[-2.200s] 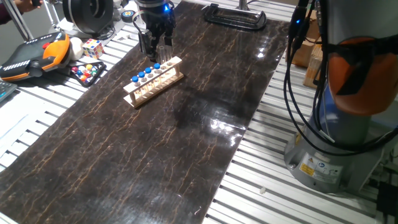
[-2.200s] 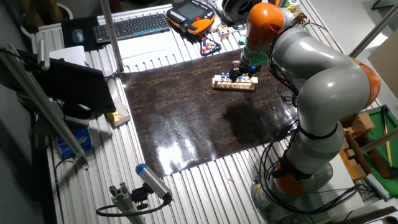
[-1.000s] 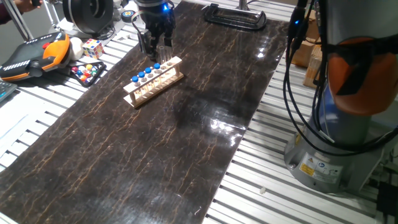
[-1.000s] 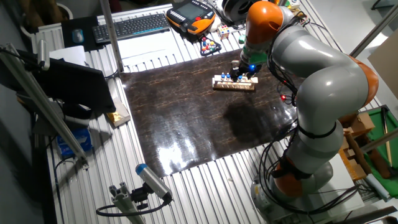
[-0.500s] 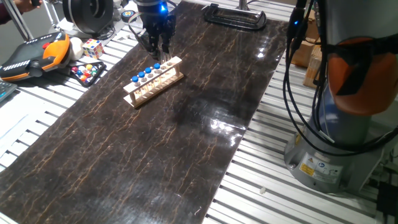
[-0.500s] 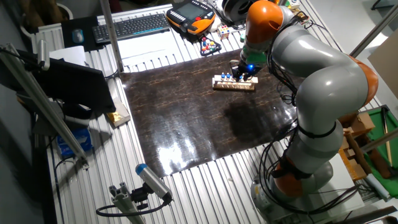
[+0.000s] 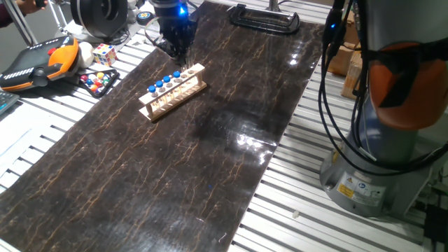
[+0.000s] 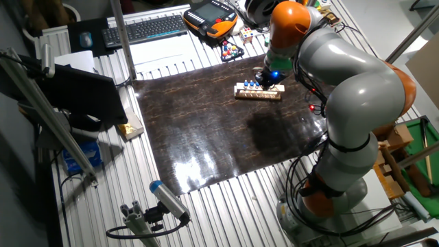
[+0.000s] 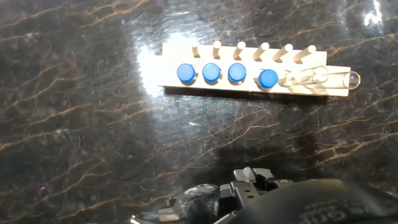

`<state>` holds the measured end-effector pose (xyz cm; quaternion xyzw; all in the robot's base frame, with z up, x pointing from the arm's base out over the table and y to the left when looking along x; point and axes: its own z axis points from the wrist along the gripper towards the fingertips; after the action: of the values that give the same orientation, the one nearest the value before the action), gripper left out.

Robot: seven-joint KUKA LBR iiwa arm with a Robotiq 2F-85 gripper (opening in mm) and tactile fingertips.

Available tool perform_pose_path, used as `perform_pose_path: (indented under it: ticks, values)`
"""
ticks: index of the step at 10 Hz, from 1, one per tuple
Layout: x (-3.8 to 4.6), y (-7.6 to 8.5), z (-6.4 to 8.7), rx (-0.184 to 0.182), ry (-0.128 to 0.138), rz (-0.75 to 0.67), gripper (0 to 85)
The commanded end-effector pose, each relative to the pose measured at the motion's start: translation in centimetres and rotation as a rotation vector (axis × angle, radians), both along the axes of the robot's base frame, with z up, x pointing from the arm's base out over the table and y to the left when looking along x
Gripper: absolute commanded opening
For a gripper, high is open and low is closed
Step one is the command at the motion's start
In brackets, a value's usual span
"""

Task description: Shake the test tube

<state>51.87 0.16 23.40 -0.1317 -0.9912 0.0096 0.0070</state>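
Since the earlier frames, the gripper (image 7: 176, 47) had stayed over the far end of the wooden rack (image 7: 173, 93) and was seen hanging just above it. Four blue-capped test tubes (image 9: 211, 73) stood in the rack, with no hole left open between the third and fourth caps. Two clear uncapped tubes (image 9: 311, 77) were set at the rack's far end, directly under the gripper, so that end was partly screened in the one fixed view. Beside the rack, off the dark marbled mat (image 7: 210, 140), a small cube puzzle (image 7: 104, 53), a tray of coloured balls (image 7: 98, 82) and an orange-and-black pendant (image 7: 42, 61) were laid out. The arm (image 8: 343, 75) was bent over the rack with the wrist pointed straight down. The jaws at the bottom edge of the hand view were shut, with no tube between them.
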Motion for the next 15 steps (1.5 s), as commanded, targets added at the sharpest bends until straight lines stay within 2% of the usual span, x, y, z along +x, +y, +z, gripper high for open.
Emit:
perform_pose_path:
  ticks: [1,7,10,11,12,13,14,15]
  values:
    - [0.03,-0.1,-0.1,-0.003,-0.002,-0.013,0.7]
    - [0.32,-0.3,-0.4,-0.011,-0.009,-0.142,0.7]
    - [0.55,-0.3,-0.7,0.005,-0.023,-0.258,0.7]
    - [0.60,-0.4,-0.7,0.022,-0.035,-0.312,0.7]
    - [0.87,-0.4,-0.7,0.001,-0.041,-0.341,0.7]
    - [1.15,-0.4,-1.0,-0.003,-0.044,-0.374,0.7]
    - [1.31,-0.4,-1.4,-0.001,-0.056,-0.417,0.7]
    - [1.52,-0.3,-1.5,-0.020,-0.070,-0.464,0.7]
